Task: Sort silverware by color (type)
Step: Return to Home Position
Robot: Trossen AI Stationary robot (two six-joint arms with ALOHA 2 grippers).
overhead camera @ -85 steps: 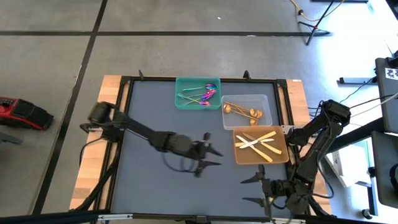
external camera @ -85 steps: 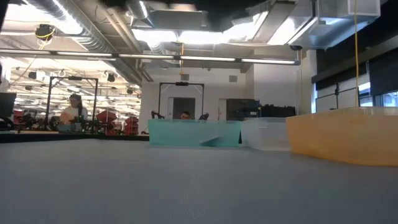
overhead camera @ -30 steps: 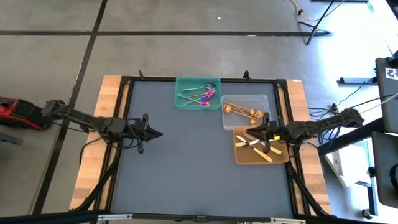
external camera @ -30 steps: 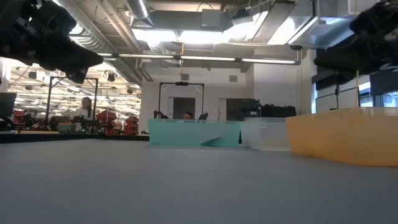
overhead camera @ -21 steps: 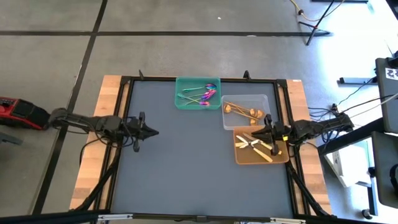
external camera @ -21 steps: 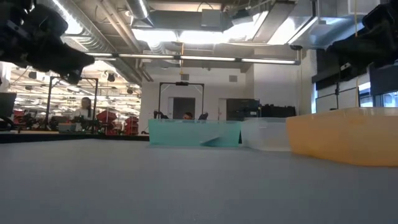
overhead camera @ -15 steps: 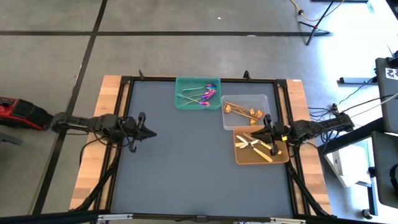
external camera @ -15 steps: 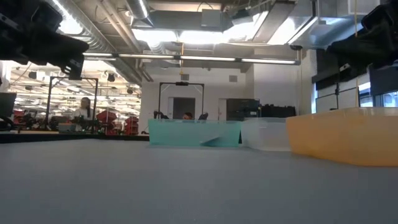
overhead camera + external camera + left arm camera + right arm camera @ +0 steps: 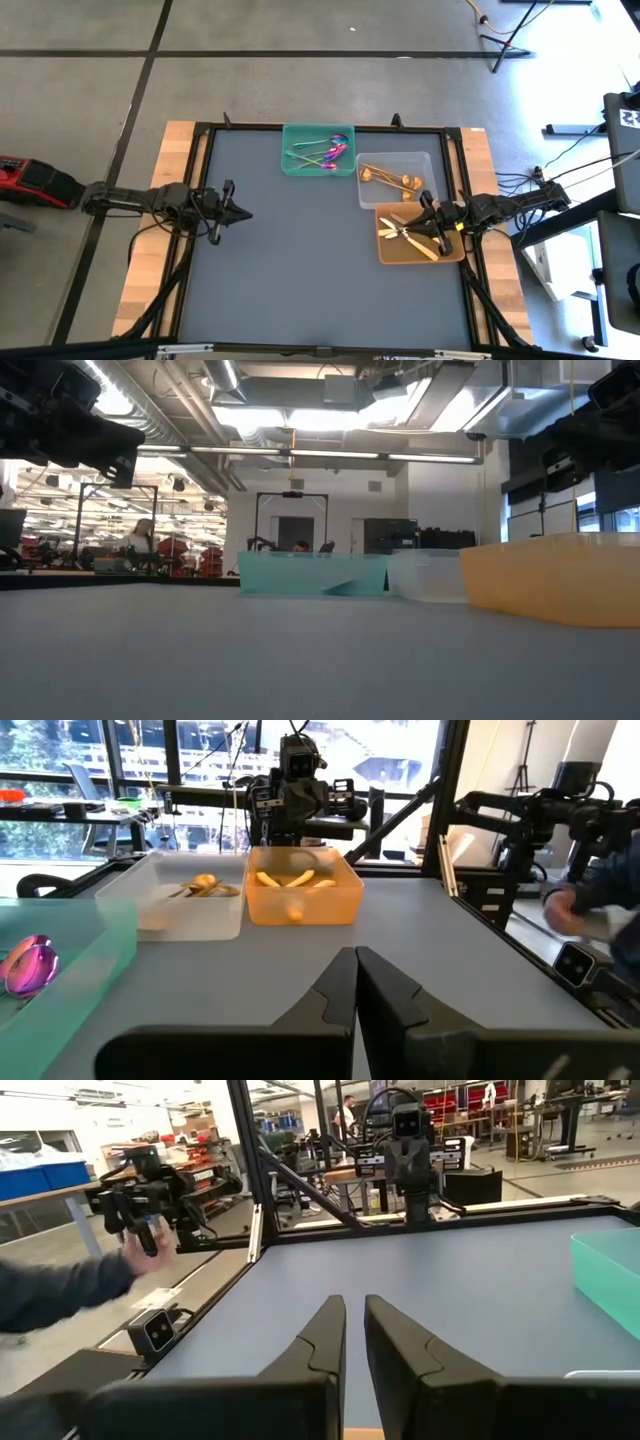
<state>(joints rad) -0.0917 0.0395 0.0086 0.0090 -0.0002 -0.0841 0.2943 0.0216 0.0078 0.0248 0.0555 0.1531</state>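
Observation:
The silverware lies in three trays at the table's far right. Purple-headed spoons (image 9: 330, 150) are in the green tray (image 9: 296, 163). Gold spoons (image 9: 388, 178) are in the clear tray (image 9: 428, 162). Pale yellow knives (image 9: 405, 232) are in the orange tray (image 9: 420, 257). My left gripper (image 9: 244, 212) hovers shut over the grey mat near the table's left edge, pointing right, with nothing in it (image 9: 355, 965). My right gripper (image 9: 420, 222) hangs above the orange tray at the right edge, pointing left. Its fingers (image 9: 330, 1320) stand close together with nothing between them.
The grey mat (image 9: 300, 270) lies bare between the two arms, framed by a black rail and wooden side strips (image 9: 150, 250). A person's hand and sleeve (image 9: 140, 1260) show beyond the table's near edge, also in the left wrist view (image 9: 570, 905).
My left arm has sunk lower along the table's left edge, and its gripper has drawn well back toward that edge from over the middle of the mat. My right arm has moved at the right edge, its gripper going from near the table's near-right corner to above the orange tray. The silverware has not moved.

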